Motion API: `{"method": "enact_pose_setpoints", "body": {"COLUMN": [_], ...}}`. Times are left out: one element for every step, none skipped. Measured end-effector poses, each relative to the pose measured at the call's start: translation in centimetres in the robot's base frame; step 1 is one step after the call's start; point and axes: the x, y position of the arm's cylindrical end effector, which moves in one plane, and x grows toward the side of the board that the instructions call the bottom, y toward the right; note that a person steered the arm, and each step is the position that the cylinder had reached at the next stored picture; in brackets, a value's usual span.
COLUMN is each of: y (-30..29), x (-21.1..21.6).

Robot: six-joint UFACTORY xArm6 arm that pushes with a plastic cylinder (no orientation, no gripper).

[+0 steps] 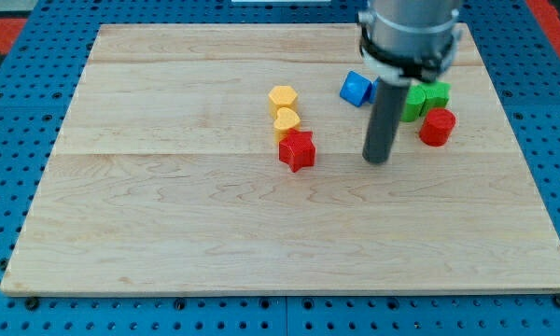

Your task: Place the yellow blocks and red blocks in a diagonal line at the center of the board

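1. Camera view is showing a pale wooden board point(168, 233) lying on a blue perforated table point(0, 187); the board is filling most of the frame.
2. Arm housing point(411, 33) is descending from the view's top, right of centre, and is carrying a straight dark rod point(385, 117). No pincer is showing: the rod is ending in my tip point(378, 161), which is gripping nothing and touching no block.
3. My tip is sitting on bare wood, to the right of the red star-shaped block point(297, 150) and to the lower left of the red cylinder point(437, 127), roughly between the two and apart from both.
4. Red star-shaped block is resting near the board's centre, touching the lower yellow block point(287, 122) above it.
5. Yellow hexagonal block point(283, 97) is sitting directly above the lower yellow block, touching it; these three are forming a short, slightly slanted column.
6. Red cylinder is standing well to the right, just below the green blocks point(427, 97).
7. Green blocks are sitting side by side, partly hidden behind the rod; shapes not resolvable.
8. Blue block point(356, 89) is lying left of the rod, near the top.
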Motion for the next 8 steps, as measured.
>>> {"method": "enact_pose_setpoints", "body": {"y": [10.1, 12.8, 10.2, 3.5, 4.3, 1.8, -0.6, -0.8], "x": [2.2, -3.6, -7.9, -6.7, -7.5, -8.8, -10.9, -6.3]}}
